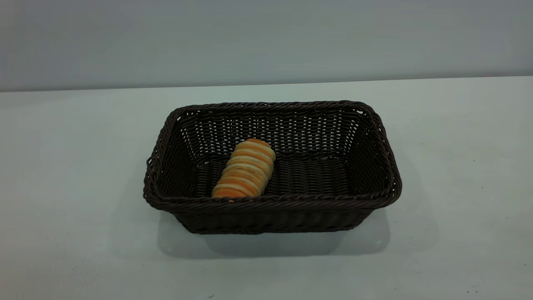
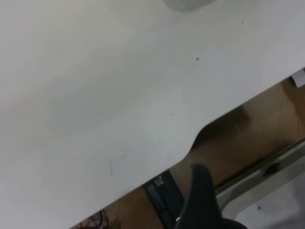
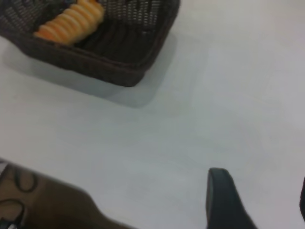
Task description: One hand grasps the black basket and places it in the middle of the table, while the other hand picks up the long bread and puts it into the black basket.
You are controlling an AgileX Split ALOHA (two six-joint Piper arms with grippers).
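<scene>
The striped golden-orange long bread (image 1: 245, 170) lies inside the dark woven wicker black basket (image 1: 272, 202), mid-table, so the task looks finished. The right gripper (image 3: 259, 200) hangs well apart from it, fingers spread, empty. The left gripper (image 2: 202, 200), beyond the table (image 2: 95, 95) edge, is empty too; whether it is open or closed, I cannot tell.

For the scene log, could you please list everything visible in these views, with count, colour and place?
black basket: one, dark brown-black woven wicker, standing mid-table, open side up.
long bread: one, golden-orange with pale cream stripes, lying inside the basket toward its left half, angled from the front wall to the back.
table: one, white-grey, under the basket, a few tiny dark specks.
wall: one, plain grey, behind the table.
floor: brown, past the table edge in the left wrist view.
left end effector: one black finger seen, over the table edge, away from the basket.
right end effector: black, fingers apart, over bare table beside the basket.
</scene>
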